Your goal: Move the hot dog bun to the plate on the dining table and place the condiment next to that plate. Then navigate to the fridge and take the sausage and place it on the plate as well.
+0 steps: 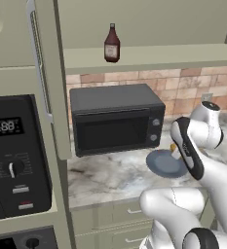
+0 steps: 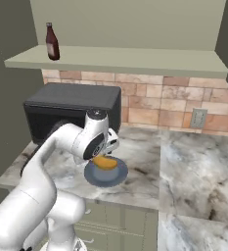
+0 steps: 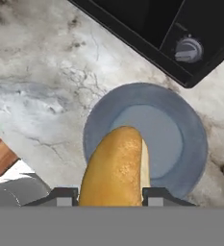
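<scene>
Presently the marble counter [image 1: 105,177] spans the lower scene, with sage-green cabinets [image 1: 110,219] beneath it and a brick backsplash [image 2: 149,105] behind; a tall oven panel with a digital display [image 1: 10,155] stands at 9 o'clock in the left base view; the black microwave [image 1: 116,119] sits on the counter against the wall, its knob [image 3: 188,49] at 1 o'clock in the hand view; a pale green shelf [image 2: 130,59] runs above the microwave; the white arm [image 2: 47,166] reaches from the base to a spot just in front of the microwave's right end; a small blue-grey plate [image 3: 180,125] lies on the counter there, at 4 o'clock of the microwave in the left base view; the condiment [image 1: 112,44] stands upright on the shelf, above the microwave, at 12 o'clock in the left base view and 11 o'clock in the right base view; the hot dog bun [image 3: 117,168] is held above the blue-grey plate, towards its 7 o'clock side in the hand view, with one end over the rim; the gripper [image 3: 108,197] is lowered over the plate, with its two dark fingertips [image 3: 63,196] pressed against either side of the bun's near end, jaws clamped on the bun; the bun is lifted off the plate.
</scene>
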